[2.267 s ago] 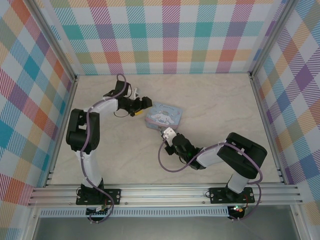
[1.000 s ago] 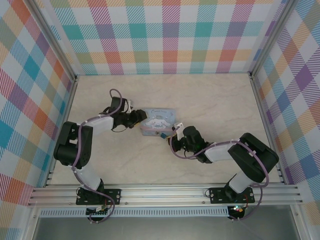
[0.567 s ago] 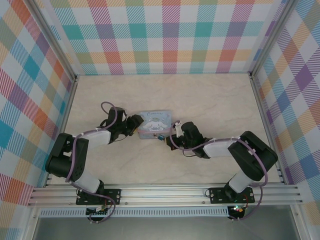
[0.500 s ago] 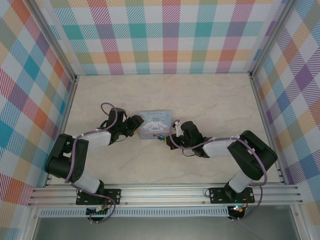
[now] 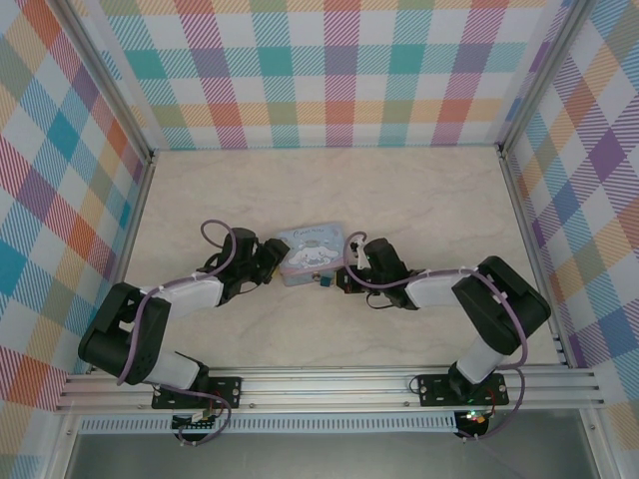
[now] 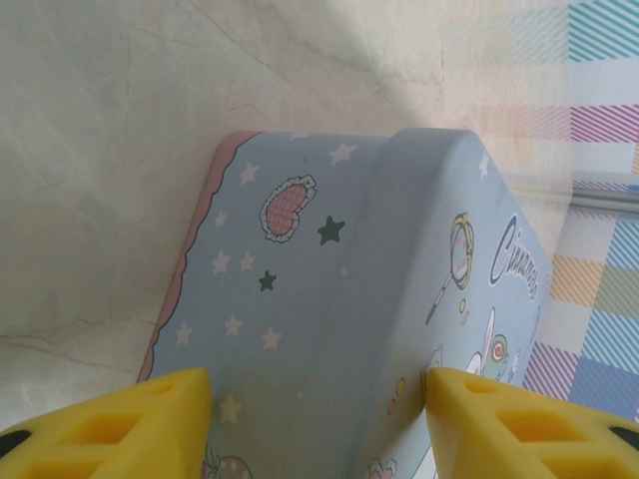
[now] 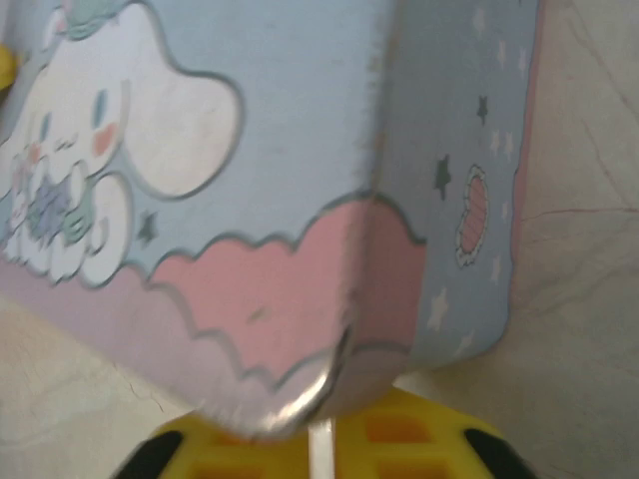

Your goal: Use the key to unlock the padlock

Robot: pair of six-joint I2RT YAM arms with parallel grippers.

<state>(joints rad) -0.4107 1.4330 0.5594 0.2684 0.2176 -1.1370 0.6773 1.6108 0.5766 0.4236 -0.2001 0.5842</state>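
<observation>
Padlock (image 5: 325, 283) beside tin (image 6: 399, 299) (script reads "Cinnamo…").

Both arms stretched low, forward and inward, wrists facing each other. Left gripper (image 5: 278, 256): yellow fingers (image 6: 150, 419) spread, at one end of tin (image 5: 315, 244). Right gripper (image 5: 339, 273): yellow fingers (image 7: 419, 439) close together, thin pale line between; full closure unclear.

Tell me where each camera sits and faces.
Top external: above and behind the bases, looking down on the table, left arm, right arm and the tin between them.
Left wrist: on the left wrist, facing the tin, left jaws at one end of it.
Right wrist: on the right wrist, close against the tin's corner, right jaws beneath it.
Shared: all three show the tin.
</observation>
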